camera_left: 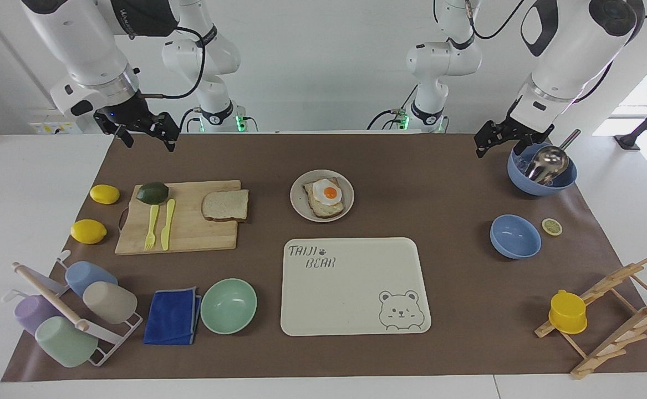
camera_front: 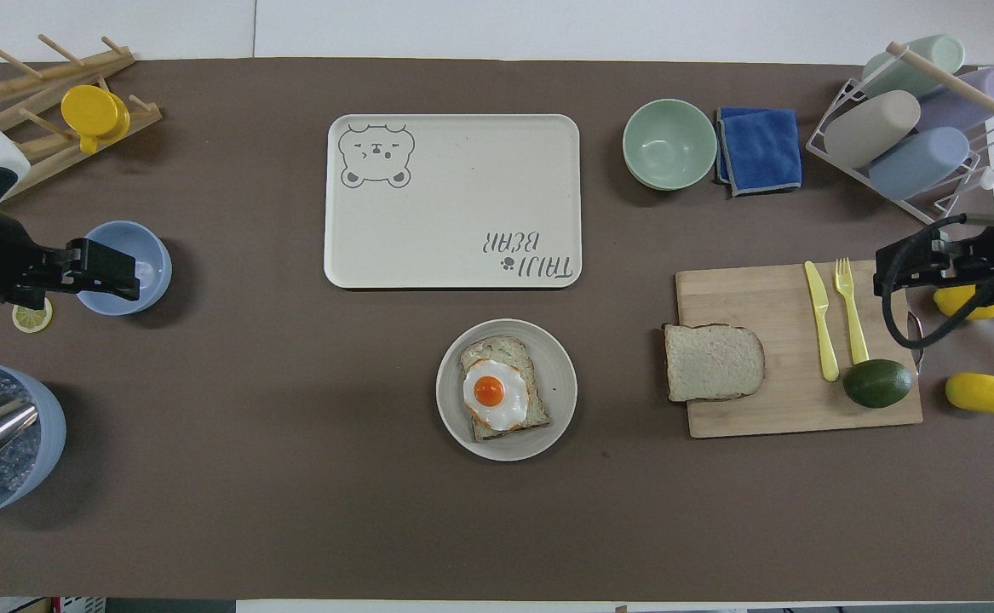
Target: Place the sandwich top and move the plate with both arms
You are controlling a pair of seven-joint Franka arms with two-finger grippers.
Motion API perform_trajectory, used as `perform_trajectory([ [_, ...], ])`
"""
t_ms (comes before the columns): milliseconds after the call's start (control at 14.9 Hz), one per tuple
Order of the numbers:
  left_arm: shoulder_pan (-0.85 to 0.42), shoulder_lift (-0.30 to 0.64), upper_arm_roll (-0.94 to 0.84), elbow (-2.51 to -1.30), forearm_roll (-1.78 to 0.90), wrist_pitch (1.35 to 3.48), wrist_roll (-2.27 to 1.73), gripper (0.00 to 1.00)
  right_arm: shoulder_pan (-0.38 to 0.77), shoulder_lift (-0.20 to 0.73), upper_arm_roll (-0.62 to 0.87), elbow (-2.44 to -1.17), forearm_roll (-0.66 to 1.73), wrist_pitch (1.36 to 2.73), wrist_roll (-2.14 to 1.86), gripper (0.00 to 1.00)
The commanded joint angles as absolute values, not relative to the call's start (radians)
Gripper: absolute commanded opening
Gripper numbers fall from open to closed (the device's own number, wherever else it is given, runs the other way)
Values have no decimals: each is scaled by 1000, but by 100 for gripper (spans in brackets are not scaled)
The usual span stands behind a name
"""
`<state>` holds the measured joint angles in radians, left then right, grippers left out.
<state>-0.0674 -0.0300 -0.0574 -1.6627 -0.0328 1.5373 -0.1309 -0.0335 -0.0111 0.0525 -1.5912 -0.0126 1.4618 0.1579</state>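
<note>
I see the plate point(camera_left: 322, 195) mid-worktop, just nearer the robots than the bear tray point(camera_left: 355, 286); it holds an egg toast point(camera_left: 326, 198). The sandwich top point(camera_left: 225, 204) lies flat on the cutting board point(camera_left: 190, 221) toward the right arm's end, at the board edge closest to the plate, not yet on the toast. Also on the board: avocado point(camera_left: 152, 193), yellow knife point(camera_left: 167, 224) and fork point(camera_left: 151, 226). Big blue bowl point(camera_left: 541, 172) at the left arm's end has ice and a metal scoop point(camera_left: 546, 162); it's cut off by the overhead view's edge. Smaller blue bowl point(camera_left: 515, 236) and green bowl point(camera_left: 228, 305) look bare inside. Right tool point(camera_left: 144, 131) hangs over the right arm's end of the worktop, fingers apart. Left tool point(camera_left: 503, 138) hangs over the smaller blue bowl; I can't tell its finger state.
</note>
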Motion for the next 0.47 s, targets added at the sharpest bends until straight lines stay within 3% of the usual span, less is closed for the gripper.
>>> perform_trajectory([
  [0,-55,-43,-63,-1666,-44,1531,-123,100,-54,-5,58,-1577,11,1445,132,100],
  [402,-55,-43,-63,-1666,-44,1532,-123,100,-49,-20,60,-1608,11,1450,141,100],
])
